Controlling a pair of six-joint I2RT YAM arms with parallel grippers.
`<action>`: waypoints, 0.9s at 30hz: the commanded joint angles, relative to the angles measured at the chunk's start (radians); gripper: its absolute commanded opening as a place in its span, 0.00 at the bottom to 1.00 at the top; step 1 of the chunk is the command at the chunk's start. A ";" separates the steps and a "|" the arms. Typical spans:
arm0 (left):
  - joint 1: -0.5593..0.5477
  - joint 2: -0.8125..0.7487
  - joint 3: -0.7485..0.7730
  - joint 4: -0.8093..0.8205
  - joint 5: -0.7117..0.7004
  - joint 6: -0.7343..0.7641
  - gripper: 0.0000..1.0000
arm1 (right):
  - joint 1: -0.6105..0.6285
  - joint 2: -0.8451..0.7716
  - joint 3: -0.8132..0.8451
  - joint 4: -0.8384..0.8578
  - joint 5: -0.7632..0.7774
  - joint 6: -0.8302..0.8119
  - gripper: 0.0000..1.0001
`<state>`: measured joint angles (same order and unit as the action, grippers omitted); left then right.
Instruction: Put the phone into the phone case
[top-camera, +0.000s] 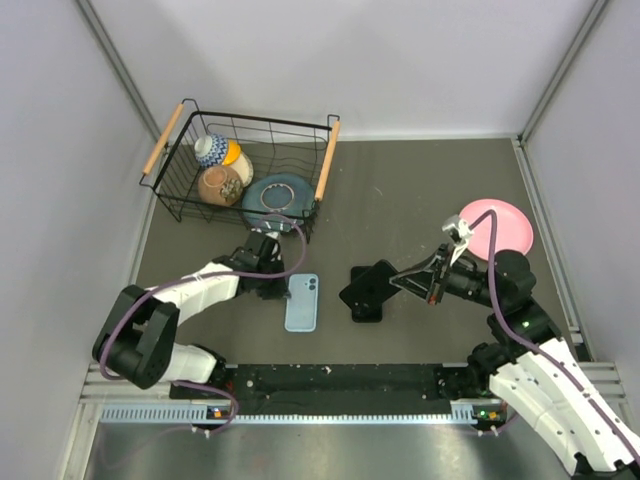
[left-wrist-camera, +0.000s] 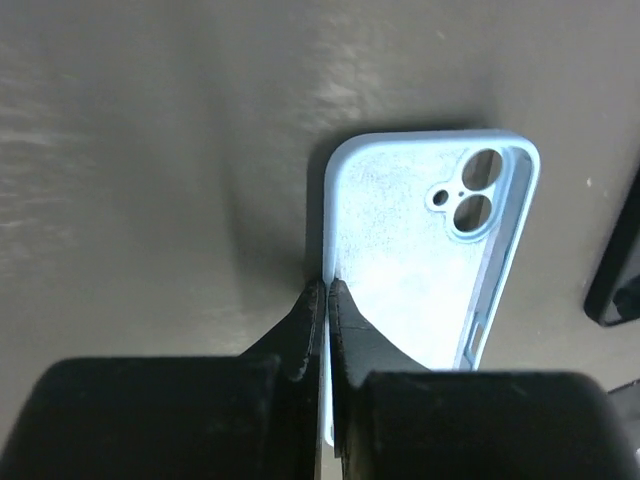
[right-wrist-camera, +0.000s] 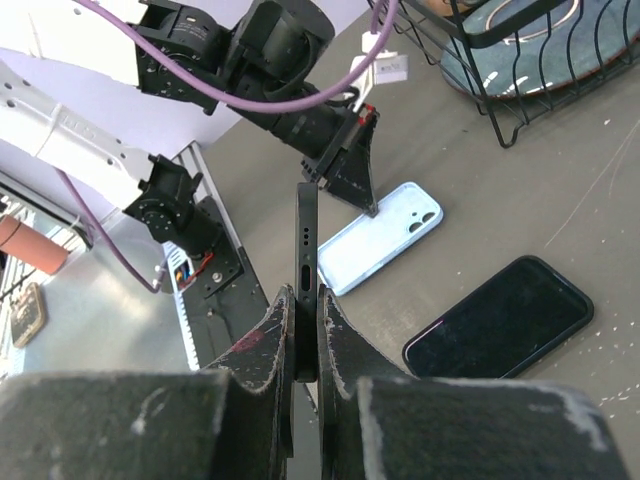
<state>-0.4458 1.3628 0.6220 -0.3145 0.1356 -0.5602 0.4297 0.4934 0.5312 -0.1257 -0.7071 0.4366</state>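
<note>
Case, pale blue and hollow side up on the table, lies just right of the left gripper, whose jaws pinch its thin left wall. Its camera cut-out, two round holes and a small one, sits at the corner far right of that gripper. The right gripper is clamped on the phone, a slim black slab held edge-on, rising beyond its jaws. A second phone lies flat to that gripper's left, dark face up.

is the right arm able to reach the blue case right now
Probably yes: the case lies open side up, only the left claw pinching its rim; a second phone lies flat between.
</note>
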 joint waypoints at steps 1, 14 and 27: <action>-0.073 0.007 -0.015 0.061 0.096 -0.050 0.01 | 0.066 -0.007 0.015 0.116 0.079 -0.064 0.00; -0.116 -0.164 0.045 -0.021 0.075 -0.119 0.66 | 0.377 0.115 0.001 0.249 0.340 -0.260 0.00; 0.088 -0.378 0.122 -0.190 0.054 -0.060 0.77 | 0.874 0.441 0.061 0.385 0.955 -0.711 0.00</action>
<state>-0.3805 0.9977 0.7330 -0.4580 0.1631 -0.6472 1.2442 0.8932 0.5274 0.0628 0.0299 -0.1101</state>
